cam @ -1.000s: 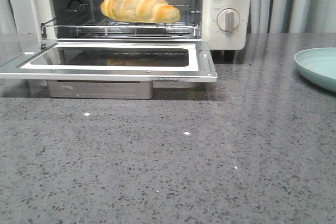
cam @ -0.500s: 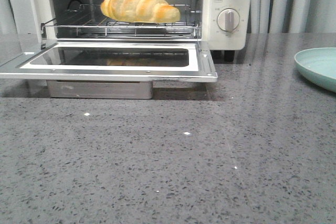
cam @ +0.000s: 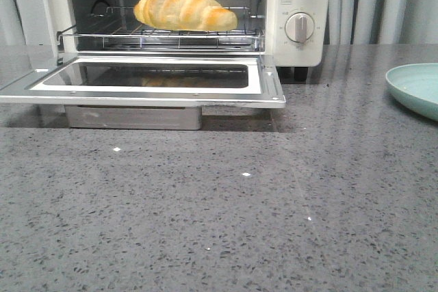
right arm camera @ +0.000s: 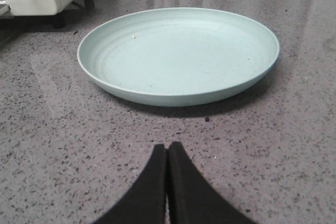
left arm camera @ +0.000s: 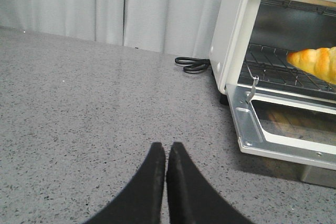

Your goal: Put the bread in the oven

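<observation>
1. Bread lies on the wire rack inside the oven, in the upper left of the front view, its paler end pointing toward the knob side.
2. In the left wrist view, only one tapered end of the bread shows at the right edge of the frame, resting on the rack.
3. The oven door hangs open and lies flat, reaching out over the grey speckled surface; its glass pane faces up.
4. Two round knobs sit on the cream panel at the upper right of the oven in the front view.
5. A black cord lies coiled on the surface just beside the oven's outer wall, in the upper middle of the left wrist view.
6. A pale green plate rests on the surface at the right edge of the front view, well apart from the oven.
7. The left claw has its dark fingers pressed together, gripping nothing, over bare surface.
8. The right claw is likewise pinched together and empty, near the plate's rim.
</observation>
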